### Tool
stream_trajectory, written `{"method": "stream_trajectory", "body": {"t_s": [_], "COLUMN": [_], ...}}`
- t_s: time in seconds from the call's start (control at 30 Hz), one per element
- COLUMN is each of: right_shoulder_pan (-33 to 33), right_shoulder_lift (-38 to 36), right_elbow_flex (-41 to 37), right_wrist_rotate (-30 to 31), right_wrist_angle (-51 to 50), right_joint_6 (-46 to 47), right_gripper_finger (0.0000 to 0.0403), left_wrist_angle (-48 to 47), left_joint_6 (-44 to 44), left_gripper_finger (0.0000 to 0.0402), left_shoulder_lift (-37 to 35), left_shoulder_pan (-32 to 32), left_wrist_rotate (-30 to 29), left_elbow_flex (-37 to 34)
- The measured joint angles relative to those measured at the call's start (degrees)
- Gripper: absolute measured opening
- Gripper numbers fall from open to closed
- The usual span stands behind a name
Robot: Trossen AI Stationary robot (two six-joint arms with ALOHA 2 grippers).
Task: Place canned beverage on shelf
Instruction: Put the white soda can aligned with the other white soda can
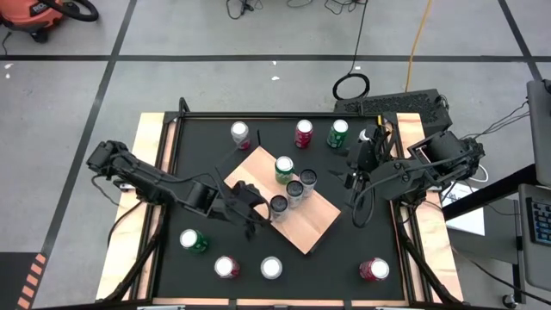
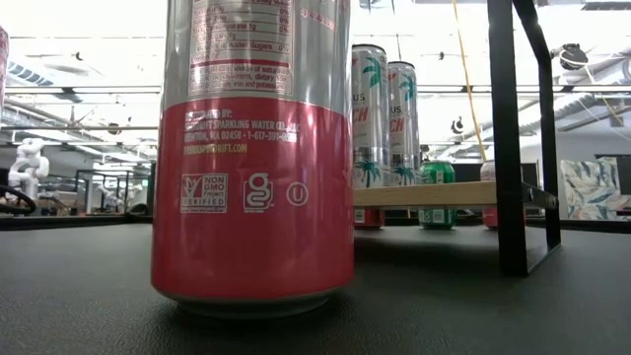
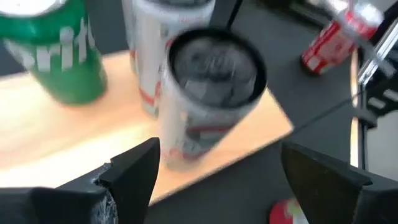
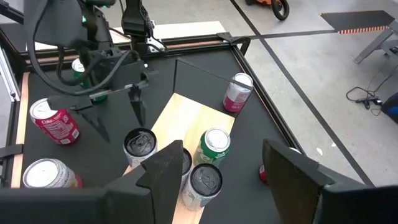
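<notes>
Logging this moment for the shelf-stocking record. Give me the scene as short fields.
shelf: tan board set diagonally mid-table
cans on shelf: three silver cans in a row, one green can beside the row
left gripper: open, at the shelf's edge beside the end silver can, not gripping it
right gripper: open, empty, off the shelf's right side
loose cans: around the table edges

Floor: grey concrete floor crossed by dark tape lines
Corner: orange shop vacuum with black hose
Cables: yellow cord and a coiled black cable beyond the black table
Background: white humanoid figure in the room
</notes>
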Motion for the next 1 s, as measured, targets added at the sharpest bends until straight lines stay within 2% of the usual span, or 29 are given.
{"method": "stream_trajectory", "body": {"t_s": [0.1,0.3,0.43,0.77,0.87,1.0], "right_shoulder_pan": [0.0,0.0,0.0,0.0,0.0,0.0], "right_shoulder_lift": [0.0,0.0,0.0,0.0,0.0,0.0], "right_elbow_flex": [0.0,0.0,0.0,0.0,0.0,0.0], "right_wrist_rotate": [-0.1,-0.1,-0.1,-0.1,-0.1,-0.1], "right_wrist_angle": [0.0,0.0,0.0,0.1,0.1,0.1], "right_joint_6": [0.1,0.1,-0.2,-0.3,-0.3,-0.3], "right_gripper_finger": [0.0196,0.0196,0.0196,0.0196,0.0196,0.0196], "left_wrist_angle": [3.2,10.0,10.9,16.9,16.6,16.7], "left_joint_6": [2.0,6.0,7.9,7.6,5.3,3.5], "left_gripper_finger": [0.0332,0.0332,0.0332,0.0330,0.0314,0.0275], "left_shoulder_lift": [0.2,0.9,2.0,4.6,4.8,4.8], "left_shoulder_pan": [0.3,1.7,2.5,3.0,2.7,2.1], "left_wrist_rotate": [-2.1,-2.1,-1.3,-1.0,-2.1,-4.0], "left_elbow_flex": [-1.7,-4.3,-4.5,-4.5,-4.5,-4.5]}}
